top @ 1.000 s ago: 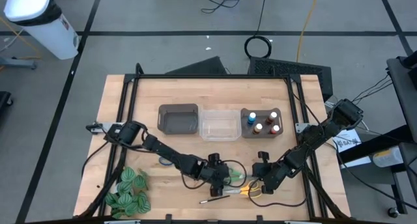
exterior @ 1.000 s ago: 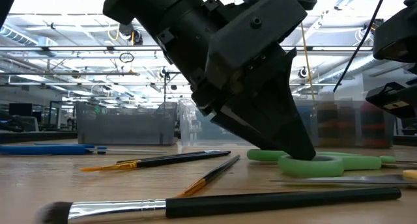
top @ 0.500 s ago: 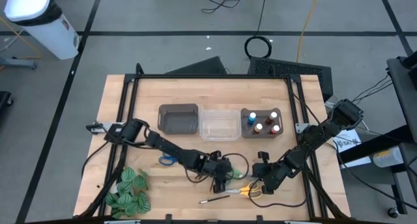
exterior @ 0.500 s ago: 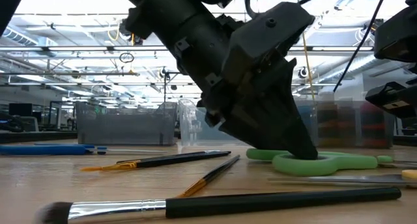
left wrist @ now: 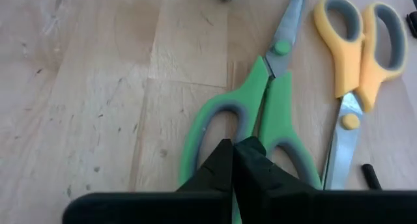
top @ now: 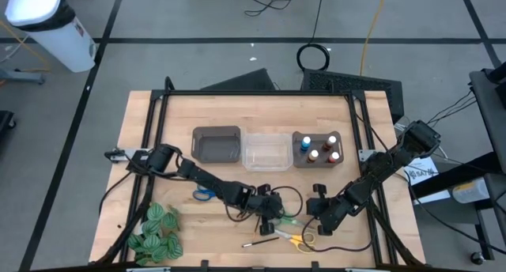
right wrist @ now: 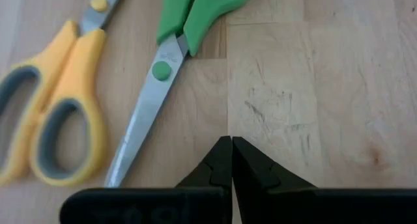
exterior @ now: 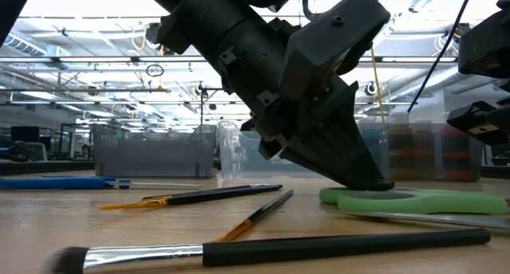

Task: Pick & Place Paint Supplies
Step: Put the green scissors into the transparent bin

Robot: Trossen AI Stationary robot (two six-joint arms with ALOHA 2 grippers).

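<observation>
Scissors, green — blades toward right tool, handles at left tool.

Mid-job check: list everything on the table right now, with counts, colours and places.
Green scissors: one, front centre, at the left fingers.
Yellow scissors: one, beside the green pair.
Blue scissors: one, left of centre.
Paintbrushes: at least three, dark, front centre.
Paint bottles: four; blue, white, orange and red-brown caps, in the right-hand bin.
Grey bin: one, back left.
Clear bin: one, back centre.
Leafy bunch: one, green, front left.
Left gripper: shut on a green scissors handle loop.
Right gripper: shut, over bare wood.
</observation>
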